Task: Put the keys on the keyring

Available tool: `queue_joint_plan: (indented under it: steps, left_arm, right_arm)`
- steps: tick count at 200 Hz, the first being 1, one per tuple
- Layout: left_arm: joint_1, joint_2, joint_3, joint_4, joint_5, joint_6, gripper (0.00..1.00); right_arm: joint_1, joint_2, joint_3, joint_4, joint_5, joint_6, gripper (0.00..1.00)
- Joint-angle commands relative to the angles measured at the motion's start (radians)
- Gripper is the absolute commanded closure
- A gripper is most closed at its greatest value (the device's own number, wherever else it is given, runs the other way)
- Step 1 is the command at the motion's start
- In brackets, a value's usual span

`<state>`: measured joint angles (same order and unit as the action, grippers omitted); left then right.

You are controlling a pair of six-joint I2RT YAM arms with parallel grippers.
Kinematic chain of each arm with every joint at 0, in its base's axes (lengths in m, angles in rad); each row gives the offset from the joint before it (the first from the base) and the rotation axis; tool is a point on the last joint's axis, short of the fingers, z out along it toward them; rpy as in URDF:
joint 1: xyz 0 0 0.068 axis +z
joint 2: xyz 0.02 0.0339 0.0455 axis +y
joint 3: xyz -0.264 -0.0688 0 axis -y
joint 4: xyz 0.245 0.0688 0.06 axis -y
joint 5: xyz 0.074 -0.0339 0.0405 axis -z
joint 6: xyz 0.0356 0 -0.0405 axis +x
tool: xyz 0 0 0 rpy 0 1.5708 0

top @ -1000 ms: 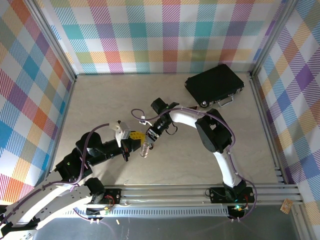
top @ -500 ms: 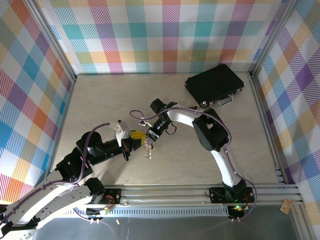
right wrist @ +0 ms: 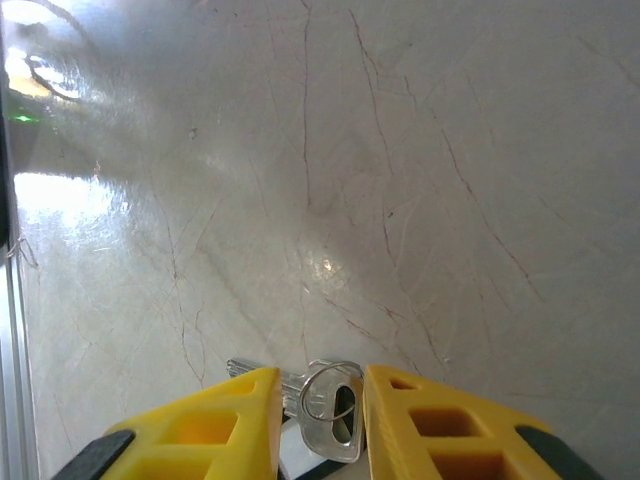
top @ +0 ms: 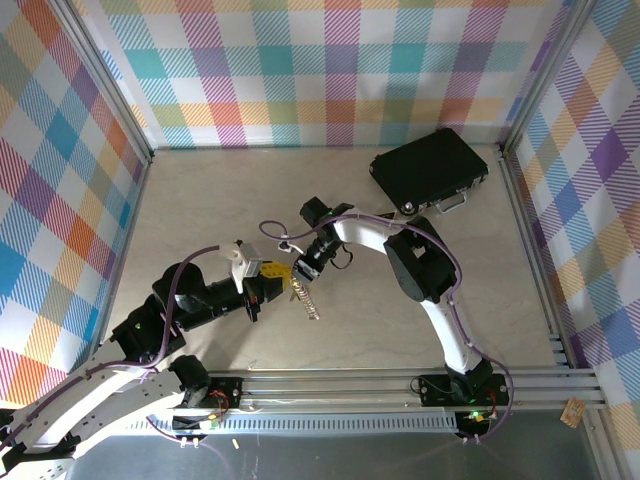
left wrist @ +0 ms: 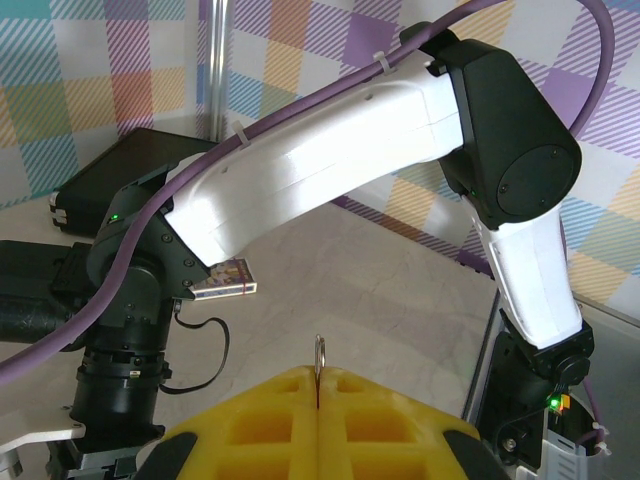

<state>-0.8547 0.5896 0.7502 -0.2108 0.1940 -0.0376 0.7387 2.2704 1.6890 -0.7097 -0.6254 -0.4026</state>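
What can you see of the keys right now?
The keys are small, flat and silver-grey, and look like metal. In the right wrist view one rounded key head sits in the gap of the right end effector. A thin wire keyring is looped through its hole, and part of a second key pokes out to the left. The head isn't actually pinched yet. From above, the bunch slants down toward the near edge.

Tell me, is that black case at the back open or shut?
Shut: the black case lies flat with its lid down against the base, no gap showing.
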Motion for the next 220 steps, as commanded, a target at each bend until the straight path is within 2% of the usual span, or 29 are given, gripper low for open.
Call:
queue_joint_plan:
  steps: [1,51,92,139,157,220]
  left_arm:
    - [0.007,-0.014,0.022,0.036,0.013,-0.010,1.00]
    - [0.008,-0.035,0.013,0.022,0.004,-0.015,1.00]
    - [0.008,-0.067,0.001,0.004,-0.010,-0.024,1.00]
    - [0.008,-0.119,-0.006,-0.025,-0.013,-0.042,1.00]
    - [0.007,-0.148,-0.006,-0.048,-0.018,-0.047,1.00]
    - [0.007,-0.217,-0.005,-0.124,-0.028,-0.047,1.00]
  right_arm:
    - [-0.004,0.018,0.022,-0.027,0.003,-0.024,0.71]
    - [0.011,-0.070,-0.079,0.098,0.063,0.047,0.58]
    - [0.044,-0.185,-0.213,0.244,0.149,0.162,0.55]
    - [0.103,-0.257,-0.275,0.300,0.363,0.293,0.57]
    - [0.114,-0.264,-0.276,0.295,0.400,0.339,0.58]
    - [0.150,-0.218,-0.222,0.233,0.474,0.333,0.63]
